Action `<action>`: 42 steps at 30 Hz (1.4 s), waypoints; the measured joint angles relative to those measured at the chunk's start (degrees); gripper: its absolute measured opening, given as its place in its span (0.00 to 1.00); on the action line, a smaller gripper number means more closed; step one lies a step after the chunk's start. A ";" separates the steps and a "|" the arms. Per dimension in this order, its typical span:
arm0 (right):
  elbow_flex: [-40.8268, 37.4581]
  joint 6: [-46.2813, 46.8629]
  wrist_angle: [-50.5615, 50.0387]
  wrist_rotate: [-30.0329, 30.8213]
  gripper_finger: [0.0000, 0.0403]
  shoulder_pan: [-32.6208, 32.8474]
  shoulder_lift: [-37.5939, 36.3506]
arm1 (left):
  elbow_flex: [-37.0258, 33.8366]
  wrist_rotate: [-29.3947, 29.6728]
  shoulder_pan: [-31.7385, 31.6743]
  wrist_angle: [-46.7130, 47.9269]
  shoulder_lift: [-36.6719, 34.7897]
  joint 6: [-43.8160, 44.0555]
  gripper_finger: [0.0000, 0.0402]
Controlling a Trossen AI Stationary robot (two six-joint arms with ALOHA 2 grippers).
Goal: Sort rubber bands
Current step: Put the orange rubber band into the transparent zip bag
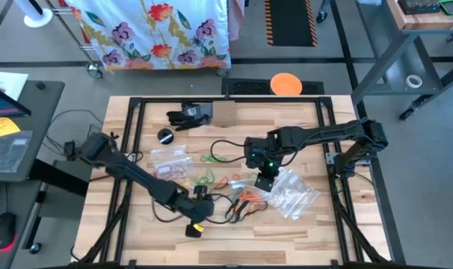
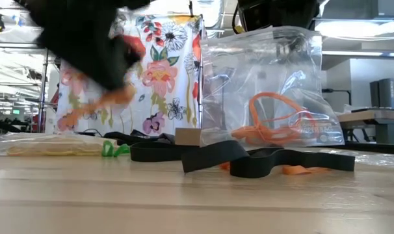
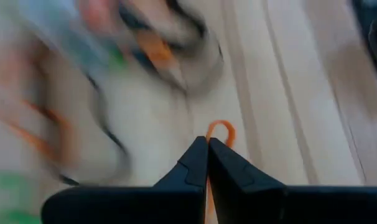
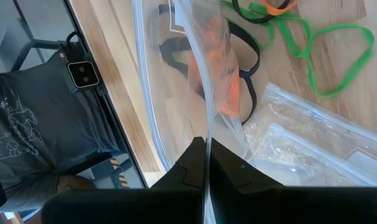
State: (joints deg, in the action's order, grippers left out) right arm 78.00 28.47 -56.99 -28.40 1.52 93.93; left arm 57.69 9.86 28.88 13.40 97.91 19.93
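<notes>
The left gripper [image 3: 208,142] is pinching its jaws shut on a thin orange rubber band [image 3: 221,129], whose loop is poking out just past the fingertips over the bare wooden counter [image 3: 282,93]. In the high view this gripper [image 1: 205,205] is sitting low near the front of the counter, with dark loops and orange bands [image 1: 247,197] lying just beside it. The right gripper [image 4: 206,146] is clamping its jaws on the edge of a clear plastic bag [image 4: 176,81], holding it up off the counter; orange bands [image 4: 226,68] are already lying inside that bag, so it is judged to be the orange bin.

To do this step well, the left arm should be lifting straight up first, so the pinched band is coming free of the black loops [image 2: 210,155] tangled nearby rather than dragging them along. The grip looks shallow, with only a short length caught, so a slow, smooth carry is advisable. The right gripper should be keeping the bag mouth steady and facing the incoming arm; whether the mouth is open wide enough cannot be told.

Green bands [image 4: 325,50] are lying loose on the counter near other flat clear bags [image 1: 170,155], apparently not yet sorted.
</notes>
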 joint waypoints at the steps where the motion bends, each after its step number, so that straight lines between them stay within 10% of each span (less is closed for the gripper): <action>1: 0.00 0.01 0.00 0.00 0.01 0.00 0.00 | 0.00 2.82 -0.06 -0.40 -1.75 -1.83 0.00; 8: 0.00 -0.50 0.13 0.00 0.01 0.02 0.02 | 0.11 19.50 -4.68 -13.20 -9.57 -17.98 0.00; 28: 0.00 -3.03 4.02 -0.07 0.01 -0.69 0.04 | 0.15 3.63 -19.95 -38.27 -5.08 -30.72 0.00; 42: 0.04 -3.68 6.94 1.57 0.01 -6.28 0.07 | 3.95 5.02 -18.56 -42.04 3.59 -30.62 0.00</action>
State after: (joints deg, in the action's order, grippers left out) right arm 78.04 24.79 -50.05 -26.84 -4.76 94.00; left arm 61.64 14.88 10.31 -28.64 101.50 -10.70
